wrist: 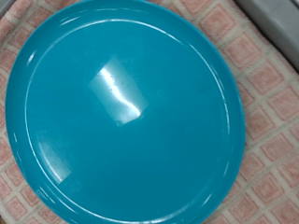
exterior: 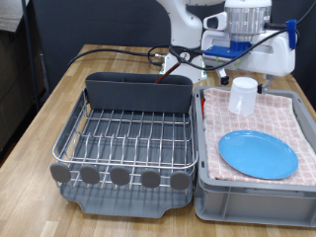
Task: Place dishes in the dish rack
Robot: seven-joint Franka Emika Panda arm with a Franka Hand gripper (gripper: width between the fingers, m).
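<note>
Exterior view: arm (exterior: 212,25) cut off by the top edge; only the lower white links and the blue-and-white hand show. Gripper fingers not made out against the clutter behind the bin.

White cup (exterior: 242,95): handle not discernible, lower part in full view.

Grey bin (exterior: 202,188): right side runs out of frame.

Reddish-brown spoon (exterior: 170,67): only a sliver shows above the caddy (exterior: 138,91), tangled with dark cables (hard to tell one from the other).

Wrist view: blue plate (wrist: 121,112) fills most of the picture, its rim clipped at the top and bottom edges. No fingers in view. Pink checked cloth (wrist: 271,103) seen around the plate.
</note>
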